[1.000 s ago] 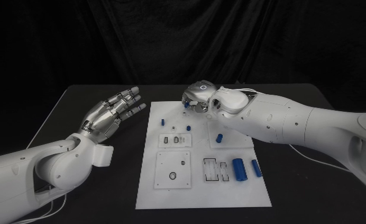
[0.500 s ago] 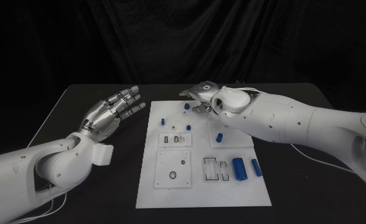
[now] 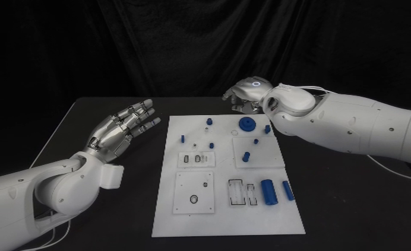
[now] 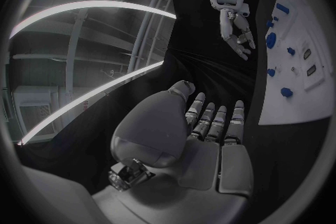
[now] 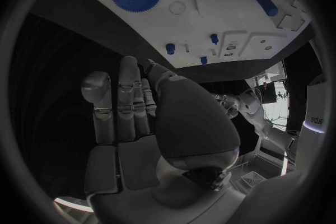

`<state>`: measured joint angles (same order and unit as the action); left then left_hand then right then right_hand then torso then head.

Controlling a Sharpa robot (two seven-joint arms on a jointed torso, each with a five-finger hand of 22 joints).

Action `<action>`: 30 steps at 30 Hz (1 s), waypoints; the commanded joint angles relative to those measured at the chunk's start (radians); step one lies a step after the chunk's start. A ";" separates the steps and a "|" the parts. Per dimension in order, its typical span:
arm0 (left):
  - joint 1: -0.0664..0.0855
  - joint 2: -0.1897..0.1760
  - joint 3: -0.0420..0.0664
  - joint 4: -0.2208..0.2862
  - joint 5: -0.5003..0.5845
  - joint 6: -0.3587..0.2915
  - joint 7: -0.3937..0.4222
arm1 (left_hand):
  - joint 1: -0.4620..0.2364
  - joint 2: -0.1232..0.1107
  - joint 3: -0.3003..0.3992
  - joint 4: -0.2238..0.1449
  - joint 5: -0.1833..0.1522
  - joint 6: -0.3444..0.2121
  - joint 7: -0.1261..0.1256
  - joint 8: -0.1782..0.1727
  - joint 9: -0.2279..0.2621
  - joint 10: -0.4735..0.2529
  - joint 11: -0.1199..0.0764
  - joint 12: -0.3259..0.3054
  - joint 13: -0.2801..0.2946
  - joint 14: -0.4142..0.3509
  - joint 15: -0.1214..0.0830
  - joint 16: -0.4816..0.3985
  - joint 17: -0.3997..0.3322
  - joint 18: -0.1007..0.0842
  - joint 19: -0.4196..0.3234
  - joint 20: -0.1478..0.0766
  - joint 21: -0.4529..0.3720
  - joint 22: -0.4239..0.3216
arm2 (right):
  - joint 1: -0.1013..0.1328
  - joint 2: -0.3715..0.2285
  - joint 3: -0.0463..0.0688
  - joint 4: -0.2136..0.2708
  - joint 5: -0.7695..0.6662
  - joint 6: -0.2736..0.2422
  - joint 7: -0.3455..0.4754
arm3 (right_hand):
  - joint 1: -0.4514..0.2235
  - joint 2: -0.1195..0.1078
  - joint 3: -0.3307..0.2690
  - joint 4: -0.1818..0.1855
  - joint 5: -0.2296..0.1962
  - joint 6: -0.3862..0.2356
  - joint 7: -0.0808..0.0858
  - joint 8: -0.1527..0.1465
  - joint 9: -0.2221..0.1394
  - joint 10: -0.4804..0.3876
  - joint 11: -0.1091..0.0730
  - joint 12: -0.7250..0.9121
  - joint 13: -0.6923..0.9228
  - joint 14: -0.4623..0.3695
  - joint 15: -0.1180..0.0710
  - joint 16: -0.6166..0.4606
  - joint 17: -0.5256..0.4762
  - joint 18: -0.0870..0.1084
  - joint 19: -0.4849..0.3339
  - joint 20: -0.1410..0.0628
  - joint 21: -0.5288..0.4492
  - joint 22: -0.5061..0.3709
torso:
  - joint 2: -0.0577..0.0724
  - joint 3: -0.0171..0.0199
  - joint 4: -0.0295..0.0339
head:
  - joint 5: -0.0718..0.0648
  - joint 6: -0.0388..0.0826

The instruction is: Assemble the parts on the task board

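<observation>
Hands both off the board, gear seated at the far edge
Left hand [image 3: 124, 126] hovers beside the task board [image 3: 227, 215], fingers spread, holding nothing; on the board lie small blue pegs, then the blue gear [image 3: 246, 124] near its far edge and two blue cylinders [image 3: 275, 190] at the near right; right hand [image 3: 246, 93] hangs just beyond the gear, fingers partly curled and empty – best it come down squarely over the next part and close slowly
</observation>
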<state>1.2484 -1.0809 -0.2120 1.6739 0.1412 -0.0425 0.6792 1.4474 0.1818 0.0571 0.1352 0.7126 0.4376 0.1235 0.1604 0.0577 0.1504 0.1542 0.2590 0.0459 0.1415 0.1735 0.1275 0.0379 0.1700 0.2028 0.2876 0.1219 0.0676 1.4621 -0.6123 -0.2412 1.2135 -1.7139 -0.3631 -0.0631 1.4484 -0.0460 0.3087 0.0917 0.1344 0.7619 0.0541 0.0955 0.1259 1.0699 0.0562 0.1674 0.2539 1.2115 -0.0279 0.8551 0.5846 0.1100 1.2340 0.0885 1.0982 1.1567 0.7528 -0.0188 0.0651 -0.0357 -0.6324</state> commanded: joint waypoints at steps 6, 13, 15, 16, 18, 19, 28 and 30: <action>-0.002 0.008 0.001 -0.008 0.007 0.019 0.059 | -0.008 0.005 0.012 0.000 -0.005 0.002 0.008 0.003 0.000 0.003 0.009 0.005 0.001 0.003 0.010 0.007 0.002 0.003 0.001 0.004 0.007 0.000 | 0.004 -0.068 -0.003 0.000 0.189 0.063 0.004 | -0.116 0.008 -0.070 0.084 -0.020 0.030 0.037 -0.025 -0.021 -0.167 -0.031 0.717 0.630 0.011 0.001 0.087 0.148 0.008 0.007 -0.002 -0.034 0.030 | -0.006 -0.0053 -0.0087 | 0.006 -0.002; -0.003 0.014 0.001 -0.010 0.007 0.026 0.055 | -0.008 0.006 0.015 0.000 -0.005 0.002 0.009 0.004 0.000 0.003 0.010 0.007 0.001 0.004 0.012 0.008 0.002 0.002 0.000 0.004 0.007 0.000 | -0.027 -0.069 -0.004 -0.029 0.223 0.117 -0.011 | -0.195 0.027 -0.159 0.131 -0.002 0.036 0.033 -0.022 -0.017 0.145 -0.037 1.223 1.082 0.184 -0.002 0.519 0.692 -0.026 0.092 -0.006 0.149 0.208 | -0.008 -0.0071 -0.0146 | 0.016 -0.005; -0.003 0.014 0.001 -0.010 0.007 0.027 0.054 | -0.008 0.006 0.015 0.000 -0.005 0.002 0.009 0.004 0.000 0.003 0.010 0.007 0.001 0.004 0.012 0.008 0.002 0.002 0.000 0.004 0.007 0.000 | -0.035 -0.066 -0.004 -0.033 0.225 0.123 -0.019 | -0.205 0.026 -0.171 0.134 -0.003 0.045 0.034 -0.019 -0.014 0.207 -0.038 1.266 1.128 0.209 -0.003 0.554 0.739 -0.029 0.101 -0.006 0.164 0.223 | -0.009 -0.0068 -0.0150 | 0.016 -0.007; -0.003 0.014 0.001 -0.011 0.007 0.027 0.053 | -0.009 0.007 0.018 -0.001 -0.006 0.002 0.009 0.004 0.000 0.003 0.011 0.008 0.001 0.005 0.014 0.009 0.002 0.002 0.000 0.004 0.007 0.000 | -0.039 -0.065 -0.004 -0.034 0.226 0.125 -0.024 | -0.211 0.025 -0.176 0.136 -0.003 0.048 0.034 -0.019 -0.012 0.236 -0.039 1.283 1.148 0.220 -0.004 0.567 0.757 -0.032 0.110 -0.007 0.177 0.233 | -0.009 -0.0063 -0.0146 | 0.015 -0.008; -0.003 0.015 0.001 -0.012 0.007 0.027 0.052 | -0.009 0.007 0.019 -0.001 -0.006 0.002 0.010 0.004 0.000 0.003 0.012 0.009 0.002 0.005 0.015 0.009 0.002 0.001 0.000 0.004 0.007 0.000 | -0.048 -0.061 -0.004 -0.036 0.207 0.127 -0.036 | -0.215 0.024 -0.189 0.131 0.001 0.064 0.039 -0.014 -0.006 0.342 -0.039 1.339 1.217 0.271 -0.006 0.626 0.841 -0.044 0.150 -0.009 0.231 0.272 | -0.009 -0.0061 -0.0141 | 0.014 -0.010; -0.003 0.015 0.001 -0.012 0.007 0.027 0.051 | -0.009 0.009 0.022 -0.001 -0.006 0.003 0.010 0.005 0.001 0.004 0.013 0.010 0.002 0.006 0.016 0.010 0.003 0.000 0.000 0.004 0.007 0.000 | -0.052 -0.060 -0.004 -0.038 0.191 0.126 -0.040 | -0.217 0.024 -0.191 0.131 0.001 0.066 0.041 -0.014 -0.005 0.354 -0.038 1.345 1.224 0.277 -0.006 0.632 0.851 -0.046 0.157 -0.010 0.240 0.278 | -0.009 -0.0063 -0.0141 | 0.014 -0.010; -0.003 0.015 0.001 -0.016 0.007 0.034 0.045 | -0.012 0.005 0.032 -0.005 -0.011 0.001 0.012 0.004 0.000 0.003 0.017 0.013 0.002 0.007 0.021 0.014 0.003 -0.003 0.000 0.005 0.007 0.000 | -0.071 -0.054 -0.004 -0.043 0.129 0.121 -0.055 | -0.170 0.030 -0.178 0.084 0.092 0.089 0.048 -0.020 -0.003 0.400 -0.033 1.367 1.254 0.325 -0.002 0.683 0.932 -0.057 0.188 -0.006 0.286 0.317 | -0.008 -0.0074 -0.0147 | 0.014 -0.016; -0.004 0.016 0.001 -0.018 0.007 0.034 0.045 | -0.013 0.003 0.032 -0.005 -0.011 0.001 0.012 0.004 0.000 0.003 0.017 0.013 0.002 0.007 0.021 0.013 0.003 -0.004 0.000 0.005 0.007 0.000 | -0.073 -0.053 -0.004 -0.043 0.126 0.125 -0.057 | -0.168 0.030 -0.177 0.082 0.092 0.089 0.049 -0.020 -0.003 0.397 -0.033 1.366 1.252 0.325 -0.001 0.684 0.932 -0.057 0.187 -0.006 0.286 0.317 | -0.008 -0.0073 -0.0150 | 0.013 -0.017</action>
<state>1.2466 -1.0671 -0.2121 1.6563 0.1439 -0.0259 0.6793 1.4430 0.1863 0.0834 0.1310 0.7072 0.4377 0.1306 0.1604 0.0577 0.1538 0.1649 0.2680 0.0468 0.1487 0.1878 0.1345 0.0397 0.1701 0.2028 0.2876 0.1257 0.0677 1.3917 -0.6662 -0.2457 1.1716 -1.5535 -0.2542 -0.0890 1.2714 -0.0154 0.1315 0.1770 0.2239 0.8434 0.1040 0.0761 0.1235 1.4616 0.0212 1.5334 1.3080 1.4614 -0.0340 1.5340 1.3080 0.0616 1.4153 0.0804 1.3825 1.3080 0.7444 -0.0257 0.0508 -0.0216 -0.6482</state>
